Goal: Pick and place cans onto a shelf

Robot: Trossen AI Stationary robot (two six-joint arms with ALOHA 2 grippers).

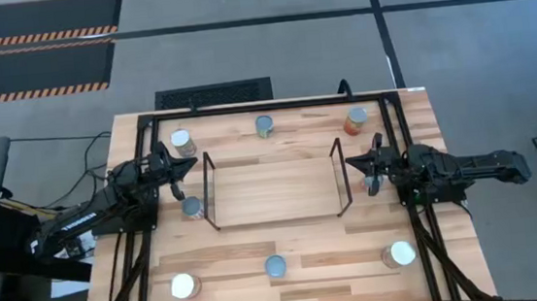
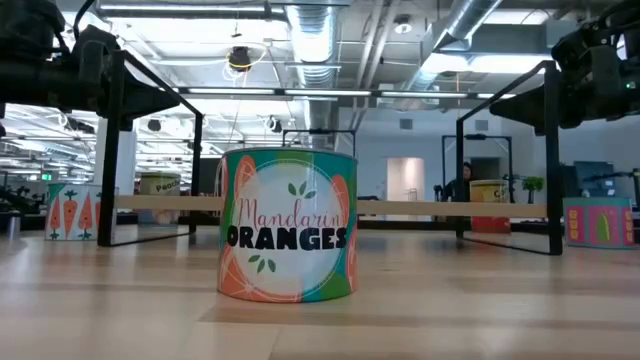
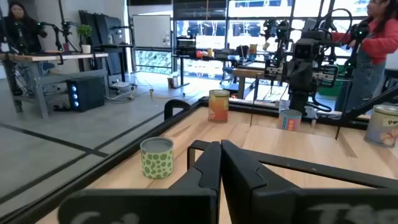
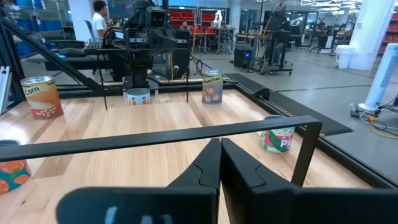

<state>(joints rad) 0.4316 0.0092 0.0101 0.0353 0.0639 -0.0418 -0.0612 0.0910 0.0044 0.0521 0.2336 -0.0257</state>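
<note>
Eight small metal cans are seen from above, scattered on the pale wooden plank worktop (image 1: 297,250) around the low black wire shelf (image 1: 273,182), whose light wood surface carries nothing. Along the far edge stand a whitish-topped can (image 1: 181,141), a silver-blue-topped can (image 1: 264,125) and an orange-sided can (image 1: 355,120). Along the near edge stand a wide white-topped can (image 1: 184,286), a small blue-topped can (image 1: 275,266) and another white-topped can (image 1: 400,254). A grey-topped can (image 1: 192,208) is placed just beside the shelf's left end. In the low view, the nearest can is shown as a short cylinder with an orange, green and white label reading "Mandarin Oranges" (image 2: 288,225). The shelf is formed of thin black uprights and rails. The left claw (image 1: 175,173) is held at the shelf's left end, its fingers pressed together. The right claw (image 1: 364,169) is held at the right end, likewise pressed together.
</note>
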